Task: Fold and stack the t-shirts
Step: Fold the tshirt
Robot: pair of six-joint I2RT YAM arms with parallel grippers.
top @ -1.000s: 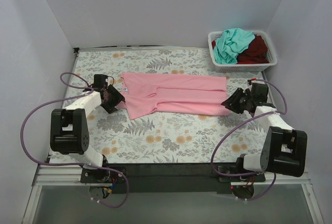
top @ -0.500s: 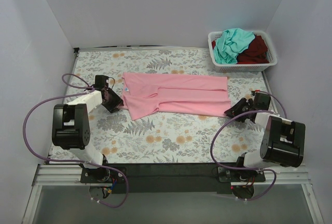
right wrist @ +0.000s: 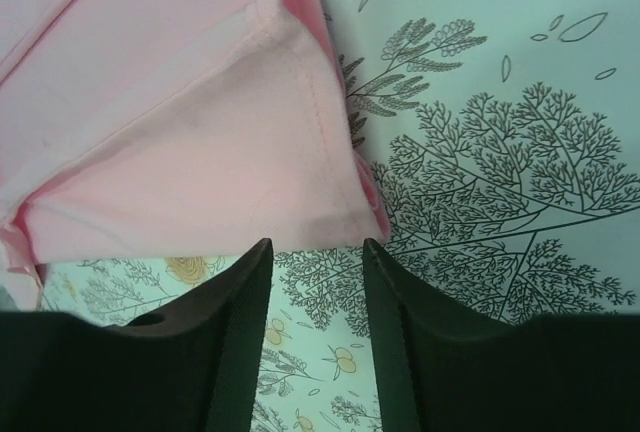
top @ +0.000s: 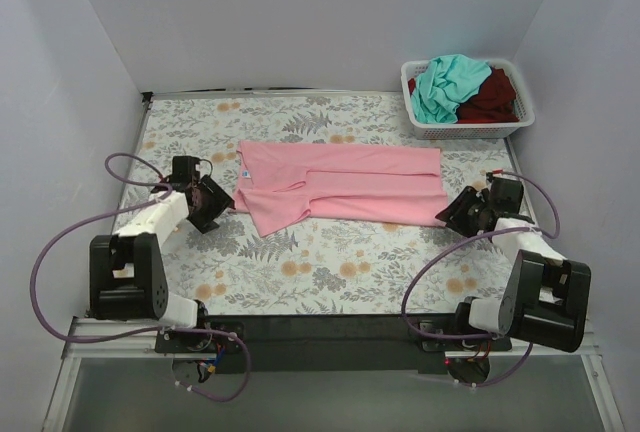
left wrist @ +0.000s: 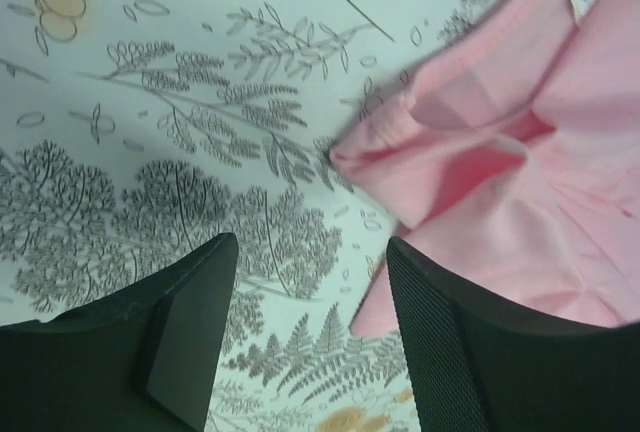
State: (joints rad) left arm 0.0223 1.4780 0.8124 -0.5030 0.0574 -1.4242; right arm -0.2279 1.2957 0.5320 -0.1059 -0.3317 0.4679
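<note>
The white basket (top: pixel 515 130) in the far right corner of the table (top: pixel 330 262) holds a teal shirt (top: pixel 445 87) lying partly over a dark red shirt (top: pixel 492 97). The basket wall hides their lower parts. The pink shirt (top: pixel 340 187) lies flat in the middle of the table. The left gripper (left wrist: pixel 310 312) and right gripper (right wrist: pixel 315 292) sit at its two ends, fingers apart, holding nothing.

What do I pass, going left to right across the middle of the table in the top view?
In order: left arm's fingers → pink t-shirt → right arm's fingers. The white basket is left out, since it overlaps the right arm's fingers sideways.
</note>
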